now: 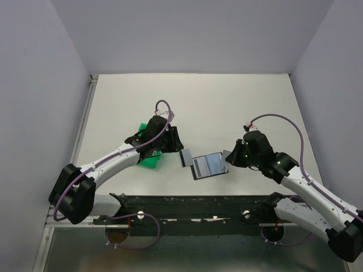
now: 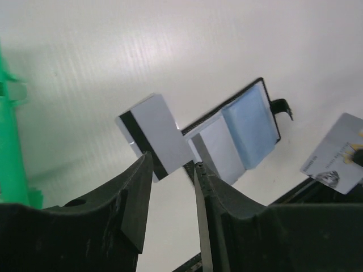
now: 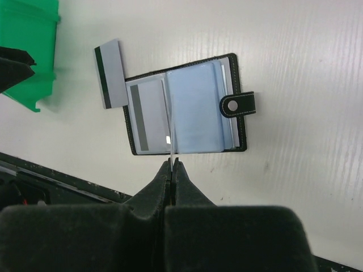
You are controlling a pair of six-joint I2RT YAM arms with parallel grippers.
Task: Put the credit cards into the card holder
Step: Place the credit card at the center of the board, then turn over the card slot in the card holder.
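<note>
- From above, we saw the card holder open on the table, a grey card just beside it.
- Left wrist: the left claw stood spread near that card; a second card showed off to one side.
- Right wrist: the right claw pinched the second card tight, edge-on. We thought cards light, stiff, slippery; grab a short edge.

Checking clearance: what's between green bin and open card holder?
A grey card with a dark stripe, touching a corner of the card holder, apart from the green bin. Right wrist view shows it.
</note>
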